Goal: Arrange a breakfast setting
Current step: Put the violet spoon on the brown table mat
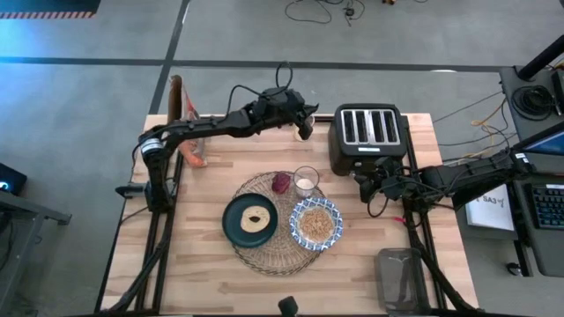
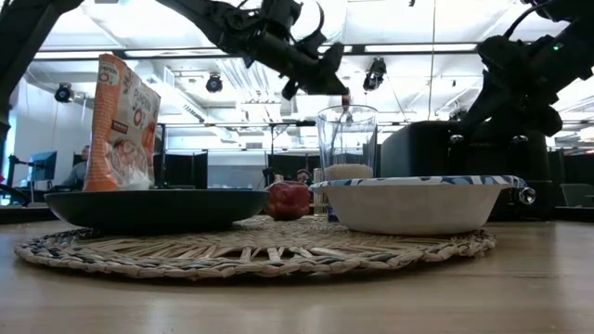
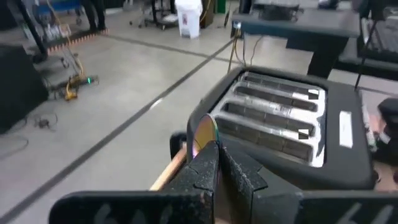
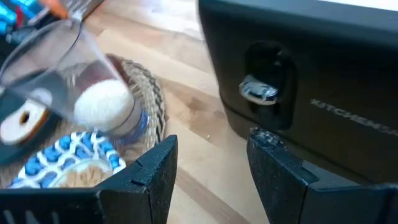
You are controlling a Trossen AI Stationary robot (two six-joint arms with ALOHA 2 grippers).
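A round woven placemat (image 1: 264,251) lies mid-table. On it rest a dark teal plate (image 1: 238,231), a blue-and-white bowl (image 1: 315,223) of cereal, a clear glass (image 1: 306,181) with white liquid and a small red fruit (image 1: 280,182). My left gripper (image 1: 306,130) hangs high by the black toaster's (image 1: 370,132) far left corner, shut on the spoon (image 3: 205,132). Only the spoon's shiny bowl shows. My right gripper (image 4: 211,171) stands open in front of the toaster's lever (image 4: 258,90), touching nothing. My left gripper pinches the spoon between its two shut fingers, just behind the shiny bowl (image 3: 208,140). The bowl sticks out past the fingertips and the handle is hidden by the fingers. The fingers reach almost level toward the table's right. The spoon is lifted clear of the table.
A cereal bag (image 1: 181,101) stands at the far left corner, with an orange thing (image 1: 195,159) beside it. A clear container (image 1: 401,275) sits at the near right corner. The toaster fills the far right. Bare wood lies left of and in front of the placemat.
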